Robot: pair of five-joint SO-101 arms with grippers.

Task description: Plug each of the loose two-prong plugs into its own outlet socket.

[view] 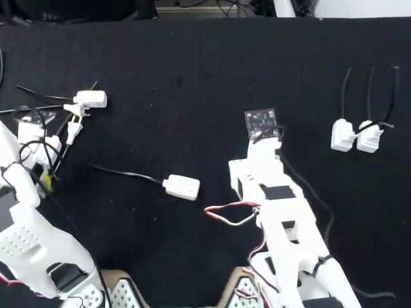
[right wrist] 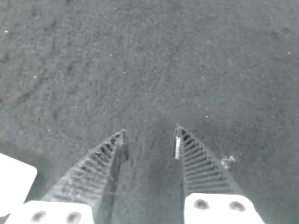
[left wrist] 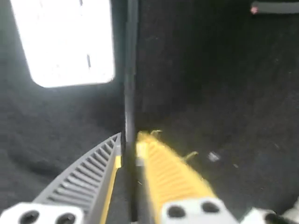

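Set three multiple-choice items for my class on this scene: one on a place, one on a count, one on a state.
1. Where on the table does the white block with a cord trailing left lie? A near the middle; B at the far edge; C at the right edge.
2. How many white blocks lie side by side at the right? A one; B two; C four.
3. How is the left tool? A open; B shut on a cable; C shut on a block.
Key: 1A, it sits mid-table; 2B, two lie there together; 3B, its fingers pinch the thin cable.
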